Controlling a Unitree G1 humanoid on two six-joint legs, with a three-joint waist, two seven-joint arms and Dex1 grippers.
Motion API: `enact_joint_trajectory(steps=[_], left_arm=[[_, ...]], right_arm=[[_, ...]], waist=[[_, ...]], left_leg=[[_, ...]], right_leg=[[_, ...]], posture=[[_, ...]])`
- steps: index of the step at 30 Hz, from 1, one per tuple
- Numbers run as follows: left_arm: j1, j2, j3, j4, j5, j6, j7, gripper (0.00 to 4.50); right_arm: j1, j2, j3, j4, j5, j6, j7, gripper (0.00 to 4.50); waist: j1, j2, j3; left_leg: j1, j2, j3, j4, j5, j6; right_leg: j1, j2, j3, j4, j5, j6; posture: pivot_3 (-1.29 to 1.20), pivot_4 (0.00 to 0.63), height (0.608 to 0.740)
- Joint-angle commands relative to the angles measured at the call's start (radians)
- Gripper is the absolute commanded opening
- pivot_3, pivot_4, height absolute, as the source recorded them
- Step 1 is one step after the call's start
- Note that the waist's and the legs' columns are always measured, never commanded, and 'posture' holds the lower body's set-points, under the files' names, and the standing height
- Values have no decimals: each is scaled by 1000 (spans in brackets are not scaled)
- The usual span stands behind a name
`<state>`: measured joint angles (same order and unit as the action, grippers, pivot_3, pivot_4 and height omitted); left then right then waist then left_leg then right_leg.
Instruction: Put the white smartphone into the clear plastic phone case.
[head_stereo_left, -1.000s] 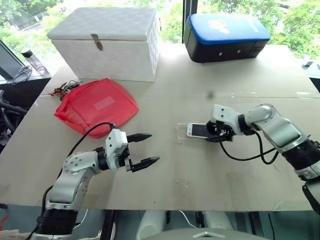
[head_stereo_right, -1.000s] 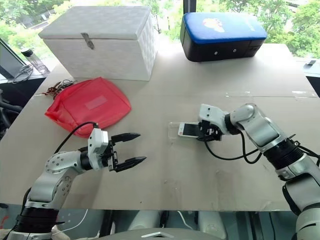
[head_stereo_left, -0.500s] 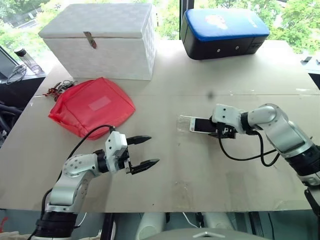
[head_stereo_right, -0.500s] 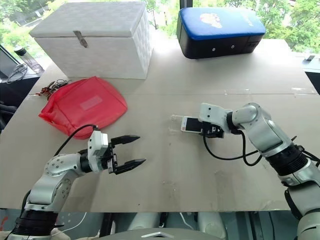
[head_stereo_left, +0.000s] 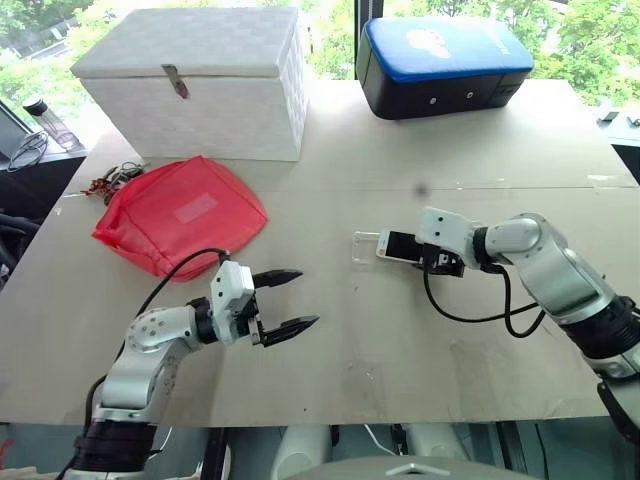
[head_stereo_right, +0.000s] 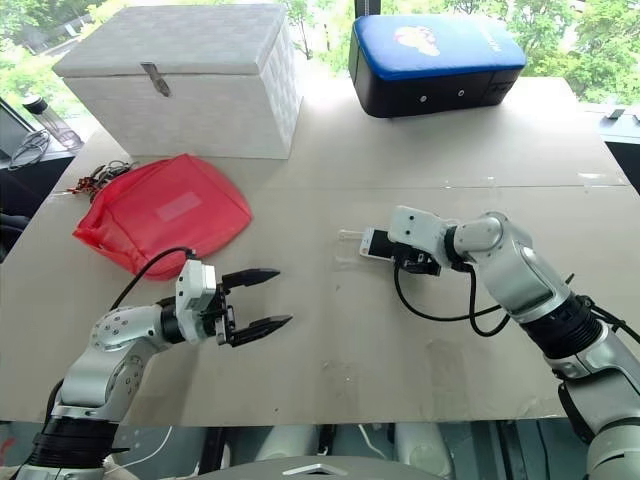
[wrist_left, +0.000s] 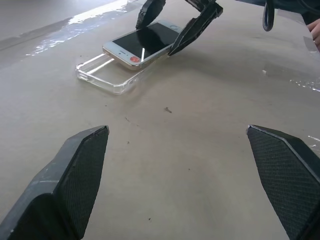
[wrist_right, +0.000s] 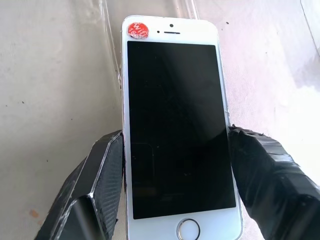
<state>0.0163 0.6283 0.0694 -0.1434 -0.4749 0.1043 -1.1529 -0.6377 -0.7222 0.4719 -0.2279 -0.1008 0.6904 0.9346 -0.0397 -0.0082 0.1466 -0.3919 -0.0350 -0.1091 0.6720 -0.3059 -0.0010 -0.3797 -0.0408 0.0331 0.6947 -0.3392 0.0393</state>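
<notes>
Left wrist view has the white smartphone (wrist_left: 141, 42) clamped by its long edges in the right gripper (wrist_left: 175, 22), tilted more steeply than a second ago, its leading end over the clear plastic phone case (wrist_left: 102, 75); left gripper (head_stereo_left: 288, 300) hangs spread apart, unmoved

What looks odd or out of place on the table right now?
The phone sits tilted: its far end overlaps the clear case, not seated flat inside, while the right gripper clamps its sides. A red sticker marks its top corner. Nothing spilled.
</notes>
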Motion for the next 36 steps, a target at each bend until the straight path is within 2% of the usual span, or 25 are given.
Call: enact_joint_trajectory(steps=[1,10,16,24,26,28,33,36], left_arm=[[12,0,13,-23,-11,-16,-1,4500],[17,-1,13,-31,-13,-15,10,4500],[-4,-6,6,-17,-9,-11,14,4500],[10,-11,19,-28,-11,-2,47,4500],[19,-11,22,-36,-14,-2,55,4500],[26,-10,26,-42,-17,1,65,4500],[13,-15,27,-52,-11,11,106,4500],[-14,-22,21,-47,5,14,140,4500]], right_arm=[[16,-22,34,-55,-25,-42,42,2687],[6,10,67,-10,-72,-84,64,2687],[-93,50,98,155,-139,-199,74,2687],[-165,66,125,294,-121,-335,236,2687],[-171,75,115,314,-120,-346,244,3704],[-181,82,104,336,-129,-368,238,4478],[-201,100,33,348,-141,-394,166,4478],[-188,86,-35,280,-86,-328,187,4478]], waist=[[0,0,0],[-3,0,0],[-5,0,0],[-4,0,0],[-3,0,0],[-2,0,0],[-4,0,0],[-3,0,0]], left_leg=[[0,0,0,0,0,0],[1,0,0,0,0,0],[3,0,1,0,0,0],[10,1,3,0,0,0],[10,1,3,0,0,0],[9,1,3,-1,0,0],[9,1,3,-1,0,0],[8,1,4,-1,0,0]], right_leg=[[0,0,0,0,0,0],[0,0,0,0,0,0],[2,1,1,1,0,0],[6,1,3,2,0,0],[6,1,3,1,0,0],[6,1,3,1,0,0],[5,1,3,1,0,0],[4,1,4,2,0,0]], posture=[[0,150,740],[0,150,740],[0,150,740],[0,150,740],[0,150,740],[0,150,740],[0,150,740],[0,150,740]])
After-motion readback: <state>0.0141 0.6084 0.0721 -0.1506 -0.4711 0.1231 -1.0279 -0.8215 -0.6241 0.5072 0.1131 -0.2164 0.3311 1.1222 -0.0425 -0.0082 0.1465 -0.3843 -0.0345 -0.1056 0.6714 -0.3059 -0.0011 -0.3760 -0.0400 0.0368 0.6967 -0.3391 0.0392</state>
